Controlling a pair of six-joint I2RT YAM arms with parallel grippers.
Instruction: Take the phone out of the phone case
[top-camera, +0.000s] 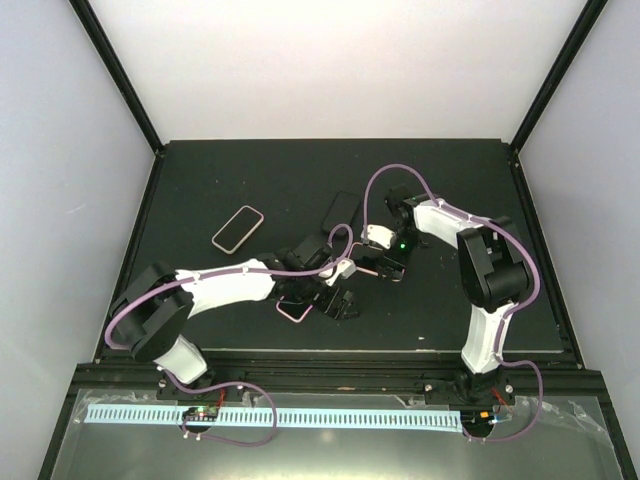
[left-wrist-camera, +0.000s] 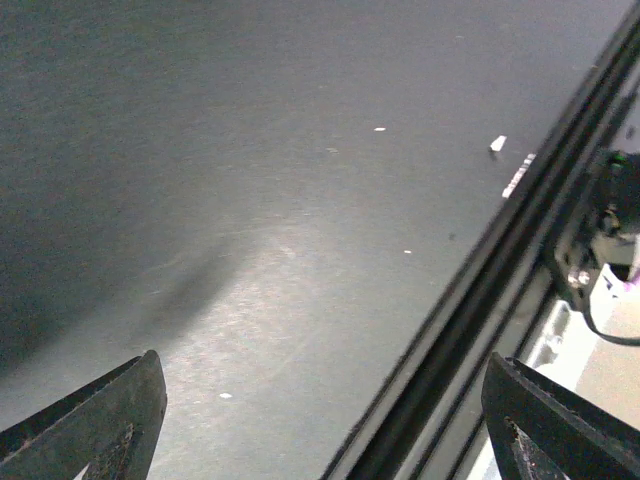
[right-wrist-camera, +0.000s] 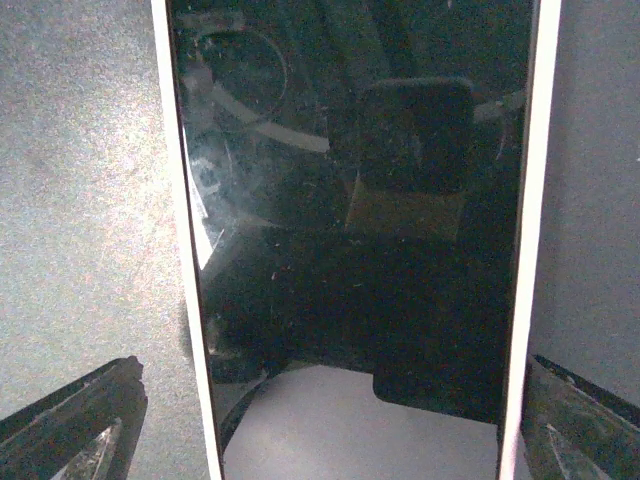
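R gripper (right-wrist-camera: 330, 420) spread astride phone (right-wrist-camera: 350, 250) — contact unclear.

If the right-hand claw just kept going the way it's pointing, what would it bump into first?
The phone: its dark screen lies directly ahead, between the open fingers. How near is unclear.

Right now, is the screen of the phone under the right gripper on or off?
Off. The phone under the right gripper has a dark screen showing only reflections and smudges; nothing is lit.
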